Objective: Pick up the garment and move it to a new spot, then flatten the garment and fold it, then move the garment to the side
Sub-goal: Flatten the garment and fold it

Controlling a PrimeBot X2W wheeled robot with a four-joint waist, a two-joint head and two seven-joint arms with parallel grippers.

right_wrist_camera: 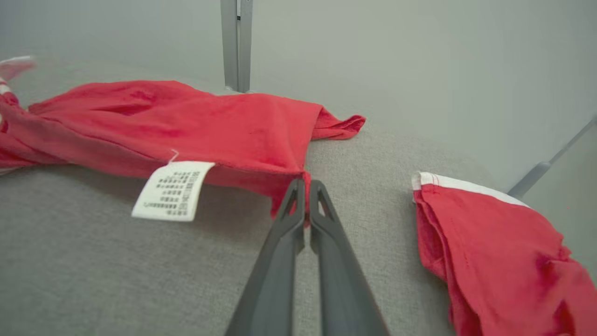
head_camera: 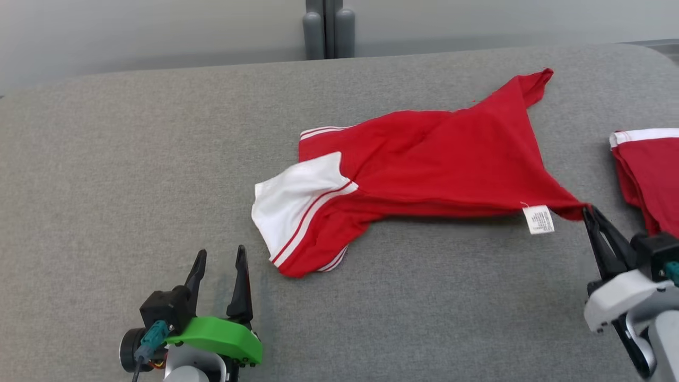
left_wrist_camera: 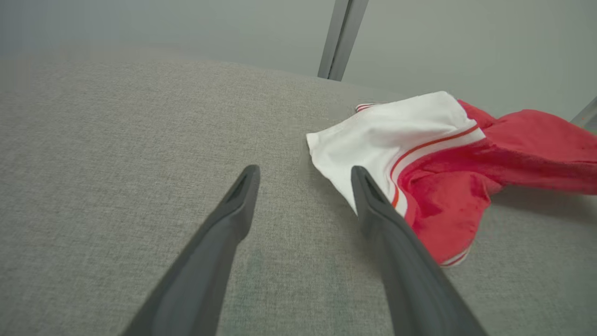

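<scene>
A red garment (head_camera: 424,159) with a white, red-striped sleeve (head_camera: 294,204) lies crumpled across the middle of the grey table (head_camera: 132,175). Its white care label (head_camera: 538,219) hangs near the right hem corner. My right gripper (head_camera: 588,211) is shut on that red corner, which is pulled to a point between the fingers (right_wrist_camera: 305,198). In the right wrist view the garment (right_wrist_camera: 186,126) stretches away to the left. My left gripper (head_camera: 218,257) stands open at the lower left, a little short of the sleeve. In the left wrist view the sleeve (left_wrist_camera: 396,140) lies just past the right fingertip (left_wrist_camera: 361,179).
A second red garment (head_camera: 650,175) with a white band lies folded at the table's right edge, close to my right gripper; it also appears in the right wrist view (right_wrist_camera: 494,252). A grey post (head_camera: 329,29) stands behind the table's far edge.
</scene>
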